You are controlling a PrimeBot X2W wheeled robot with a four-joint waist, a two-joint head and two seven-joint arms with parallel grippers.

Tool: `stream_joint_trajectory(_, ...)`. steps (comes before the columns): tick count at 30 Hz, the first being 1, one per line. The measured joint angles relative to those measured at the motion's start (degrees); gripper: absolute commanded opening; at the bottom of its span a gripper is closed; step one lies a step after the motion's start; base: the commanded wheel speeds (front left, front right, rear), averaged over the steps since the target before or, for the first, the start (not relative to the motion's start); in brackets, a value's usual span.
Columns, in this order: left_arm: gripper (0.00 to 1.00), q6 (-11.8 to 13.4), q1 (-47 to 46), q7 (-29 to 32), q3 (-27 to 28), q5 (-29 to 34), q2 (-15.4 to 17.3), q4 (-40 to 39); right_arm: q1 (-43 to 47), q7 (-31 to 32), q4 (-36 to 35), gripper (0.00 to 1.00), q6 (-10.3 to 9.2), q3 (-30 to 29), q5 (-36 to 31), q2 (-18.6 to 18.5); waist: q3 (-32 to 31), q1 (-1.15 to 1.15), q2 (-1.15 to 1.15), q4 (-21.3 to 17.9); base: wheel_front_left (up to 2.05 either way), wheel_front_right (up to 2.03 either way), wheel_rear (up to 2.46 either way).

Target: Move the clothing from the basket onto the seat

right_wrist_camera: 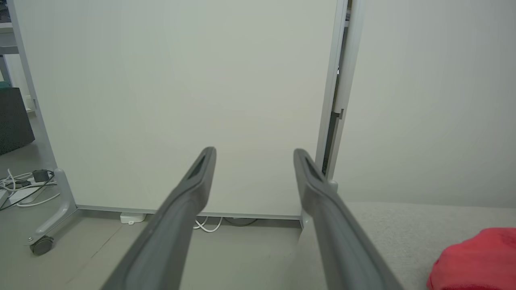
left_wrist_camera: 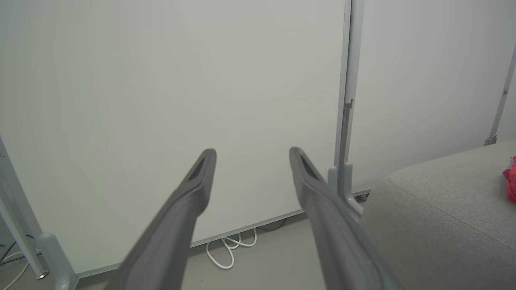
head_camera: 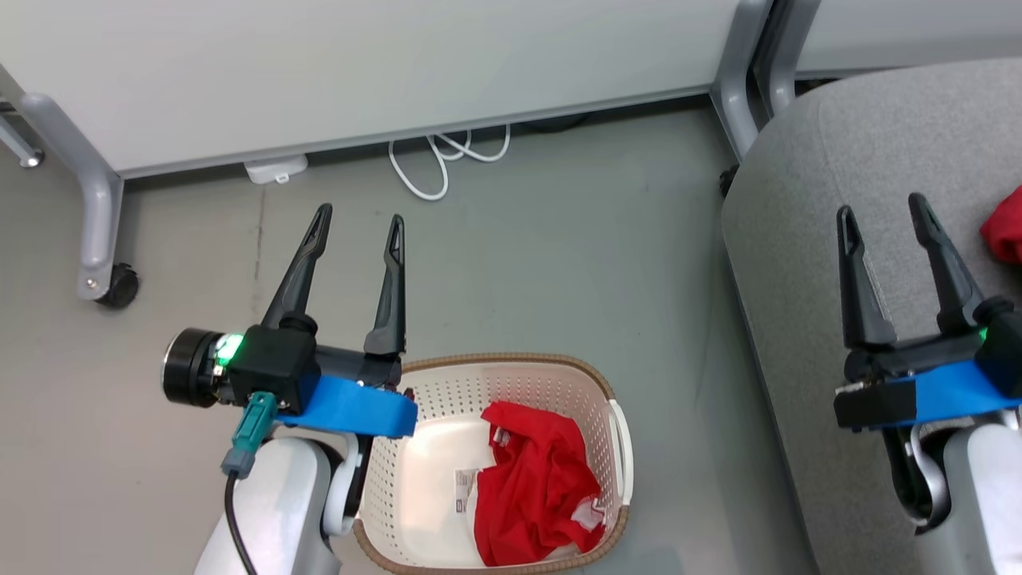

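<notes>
A crumpled heap of red clothing (head_camera: 535,479), soft and creased with a bit of white trim at its right edge, lies in the right half of the basket (head_camera: 447,399); the basket is oval, cream-white perforated plastic with a brown woven-look rim and a white handle on its right side, and it stands on the smooth grey floor (head_camera: 559,239) at the near edge of the scene; a small white label (head_camera: 465,489) shows on its bare bottom just left of the fabric.

To the right, apart from the basket, sits the seat (head_camera: 798,200), a large grey upholstered cushion with rounded edges and a coarse weave; a second red garment (head_camera: 1004,228) rests on it at the far right.

The left tool (head_camera: 360,214) hangs above the floor just beyond the basket's left rim, its two long dark tapered fingers spread wide with nothing between them; the right tool (head_camera: 881,205) hovers over the seat, likewise spread wide and empty; a blue band (head_camera: 351,407) wraps each wrist.

Farther off stand flat white panels (head_camera: 359,64) on grey metal legs, one with a black caster (head_camera: 120,286); a looped white cable (head_camera: 435,160) lies on the floor below the panel.
</notes>
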Motion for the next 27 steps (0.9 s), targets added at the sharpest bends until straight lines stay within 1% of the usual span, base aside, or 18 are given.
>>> stream_joint_trajectory(8, 1.0, -1.82, 5.7, 0.0, 4.6, 1.3, -1.24, -1.37, 6.32, 0.0, -2.02, 1.0, 0.0, -0.89, 0.43, 2.16, -4.21, -0.01, 0.0, 0.72, 0.0, 0.0, 0.0)
stream_joint_trajectory(16, 1.0, -2.93, 11.15, 0.0, 8.17, 2.25, -2.21, -2.58, 10.72, 0.0, -3.66, 1.0, 0.0, -1.69, 0.44, 3.9, -6.54, 0.0, 0.0, 0.31, 0.0, 0.0, 0.0)
stream_joint_trajectory(20, 1.0, -3.58, 12.47, 0.0, 8.95, 2.76, -2.38, -2.72, 12.67, 0.01, -4.49, 1.0, 0.0, -2.26, 0.43, 4.93, -7.09, 0.0, 0.0, 0.43, 0.0, 0.0, 0.0)
stream_joint_trajectory(27, 1.0, -4.12, 13.43, 0.0, 9.64, 2.96, -2.64, -2.77, 14.44, 0.01, -5.43, 1.0, 0.0, -3.2, 0.34, 5.61, -7.35, 0.0, 0.0, 0.71, 0.0, 0.0, 0.0)
